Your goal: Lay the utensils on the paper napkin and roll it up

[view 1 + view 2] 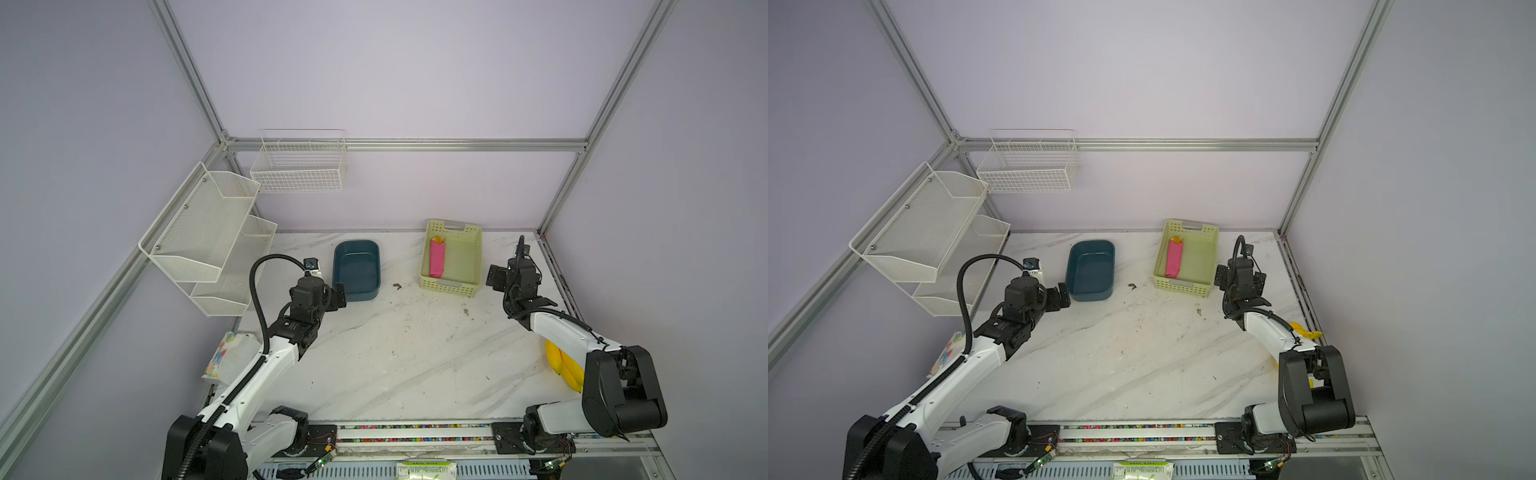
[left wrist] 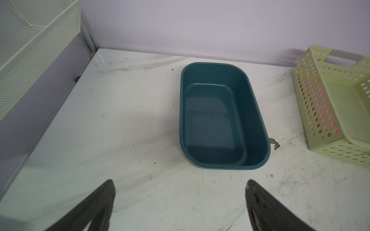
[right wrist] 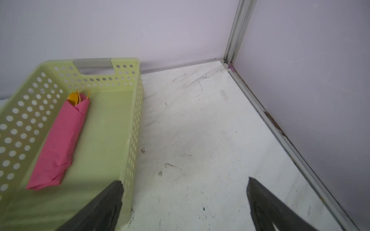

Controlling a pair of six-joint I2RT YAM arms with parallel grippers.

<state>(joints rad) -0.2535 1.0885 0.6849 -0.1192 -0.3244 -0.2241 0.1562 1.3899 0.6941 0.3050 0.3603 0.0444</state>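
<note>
The paper napkin (image 3: pixel 58 146) is a narrow pink roll lying inside a pale green perforated basket (image 3: pixel 136 112) at the back right of the table, seen in both top views (image 1: pixel 437 261) (image 1: pixel 1173 261). Orange tips of the utensils (image 3: pixel 75 98) poke out of the roll's far end; the rest of them is hidden. My right gripper (image 3: pixel 184 180) stands open and empty just right of the basket, one finger over its side wall. My left gripper (image 2: pixel 179 182) is open and empty above bare table, just short of a blue tub (image 2: pixel 222 116).
The blue tub (image 1: pixel 357 270) sits left of the green basket (image 1: pixel 446 286). Yellow bananas (image 1: pixel 565 365) lie under the right arm. A floral packet (image 1: pixel 226 357) lies at the front left. White mesh shelves (image 1: pixel 208 232) and a wire basket (image 1: pixel 299 166) hang on the walls.
</note>
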